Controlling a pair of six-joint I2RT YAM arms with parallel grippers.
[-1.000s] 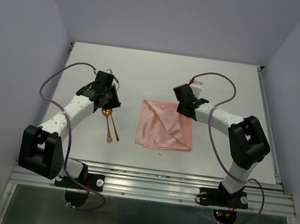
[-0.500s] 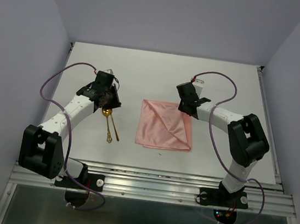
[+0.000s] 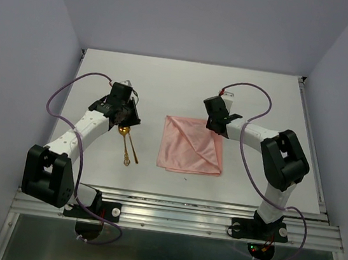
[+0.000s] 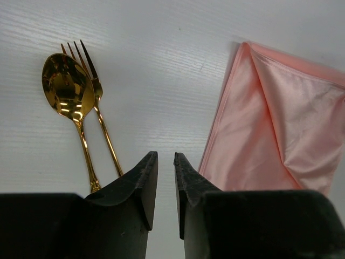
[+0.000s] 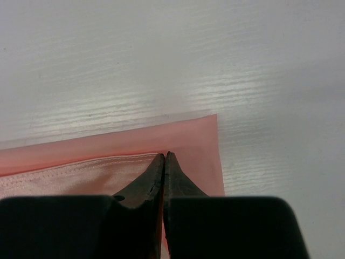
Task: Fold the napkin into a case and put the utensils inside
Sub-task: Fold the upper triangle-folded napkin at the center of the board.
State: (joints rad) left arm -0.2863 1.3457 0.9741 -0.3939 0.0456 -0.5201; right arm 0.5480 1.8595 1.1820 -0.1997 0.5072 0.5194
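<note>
we're mid-fold: right hand, closed and empty, at a corner of the napkin; left hand, slightly parted, empty, near the utensils. next we'd reopen and pinch that corner.

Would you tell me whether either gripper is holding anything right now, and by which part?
The left gripper holds nothing. The right gripper is shut at the far right corner of the napkin; whether cloth is pinched cannot be told.
</note>
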